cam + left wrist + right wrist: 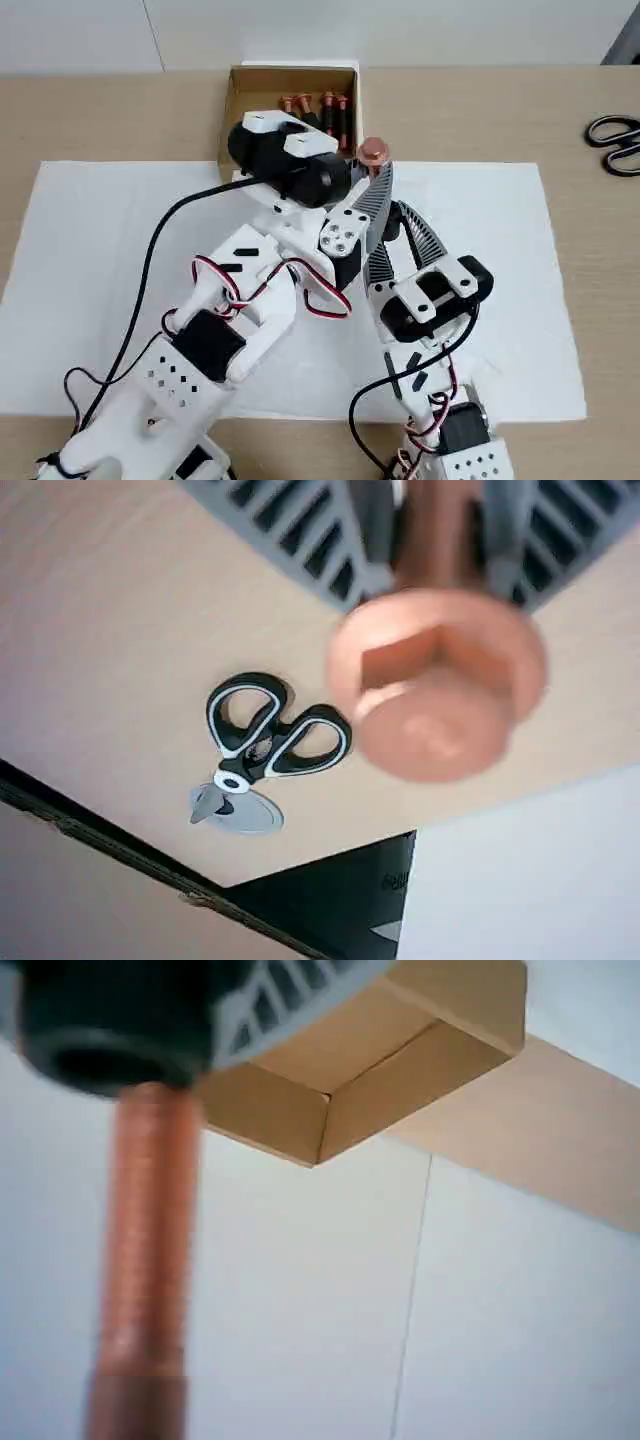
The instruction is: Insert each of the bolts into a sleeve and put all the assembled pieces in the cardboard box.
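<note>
Right gripper (393,224): closed around the black sleeve (105,1020), above the white sheet (120,280), just short of the box.
Sleeve: open end turned toward the bolt, copper shank's tip at the rim of its bore.
Left gripper (378,180): pinched on the bolt (440,680) just below the head, grey fingers (290,530) on either side of the shank.
Bolt: copper, flanged hex head uppermost in the high view, beside the box's near right corner.
Cardboard box (232,110): open, at the sheet's far edge, several assembled pieces (320,112) lying side by side inside.
Scissors (612,143): black-handled, on the bare table (100,110), off to the right, well apart from the box.
</note>
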